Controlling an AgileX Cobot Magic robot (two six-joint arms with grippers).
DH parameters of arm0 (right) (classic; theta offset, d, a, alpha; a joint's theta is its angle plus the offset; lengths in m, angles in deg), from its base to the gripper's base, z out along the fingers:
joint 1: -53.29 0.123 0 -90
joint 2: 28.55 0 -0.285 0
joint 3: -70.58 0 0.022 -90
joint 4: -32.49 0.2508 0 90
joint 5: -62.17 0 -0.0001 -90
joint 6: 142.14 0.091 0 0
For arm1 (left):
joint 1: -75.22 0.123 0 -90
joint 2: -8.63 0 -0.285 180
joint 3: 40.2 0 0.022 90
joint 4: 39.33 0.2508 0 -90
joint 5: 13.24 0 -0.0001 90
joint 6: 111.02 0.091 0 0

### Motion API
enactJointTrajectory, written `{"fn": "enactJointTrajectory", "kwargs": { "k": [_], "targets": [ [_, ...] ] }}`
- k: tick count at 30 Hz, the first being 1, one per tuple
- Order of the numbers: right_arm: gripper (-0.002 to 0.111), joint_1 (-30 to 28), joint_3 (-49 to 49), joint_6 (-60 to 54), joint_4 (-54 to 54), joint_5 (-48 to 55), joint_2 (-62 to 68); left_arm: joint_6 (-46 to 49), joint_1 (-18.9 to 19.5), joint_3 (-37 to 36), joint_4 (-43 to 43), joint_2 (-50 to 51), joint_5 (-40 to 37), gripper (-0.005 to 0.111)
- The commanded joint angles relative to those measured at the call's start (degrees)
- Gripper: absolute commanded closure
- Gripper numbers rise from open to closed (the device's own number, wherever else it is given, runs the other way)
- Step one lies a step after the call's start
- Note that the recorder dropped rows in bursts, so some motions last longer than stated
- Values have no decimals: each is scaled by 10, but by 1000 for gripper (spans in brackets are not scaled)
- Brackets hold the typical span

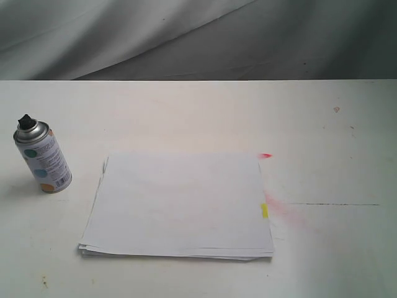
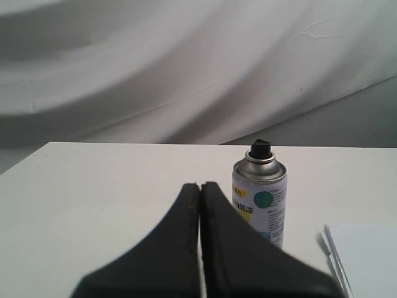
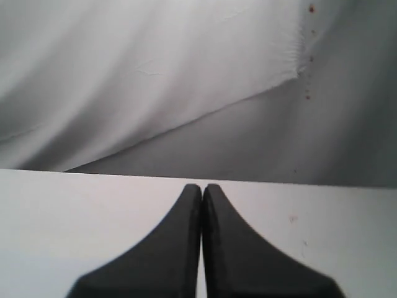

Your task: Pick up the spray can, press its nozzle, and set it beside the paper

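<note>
White bench (image 1: 186, 112), grey cloth (image 1: 186, 37) behind, and the spray can (image 1: 43, 158) stands upright at 9 o'clock from the paper (image 1: 180, 205), not touching it. My left pincer (image 2: 200, 186) and right pincer (image 3: 202, 186) are both pressed together, so going in like that I'd probably just tip the can.

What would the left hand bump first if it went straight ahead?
Probably nothing soon: the shut left hand aims just past the spray can, over the table. Depth is unclear, so it might graze the can.
</note>
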State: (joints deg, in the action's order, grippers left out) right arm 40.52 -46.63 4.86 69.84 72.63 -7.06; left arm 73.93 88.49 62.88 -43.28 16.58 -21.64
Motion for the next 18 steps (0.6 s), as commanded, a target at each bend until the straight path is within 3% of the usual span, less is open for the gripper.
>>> {"fn": "enactJointTrajectory", "kwargs": {
  "k": [1,5,18],
  "targets": [
    [108,-5,64,282,-232,-78,1,2,1,-3,1,-2,1,105],
    [108,-5,119,351,-340,-139,1,2,1,-3,1,-2,1,105],
    [108,-5,144,349,-343,-146,1,2,1,-3,1,-2,1,105]
  ]
}}
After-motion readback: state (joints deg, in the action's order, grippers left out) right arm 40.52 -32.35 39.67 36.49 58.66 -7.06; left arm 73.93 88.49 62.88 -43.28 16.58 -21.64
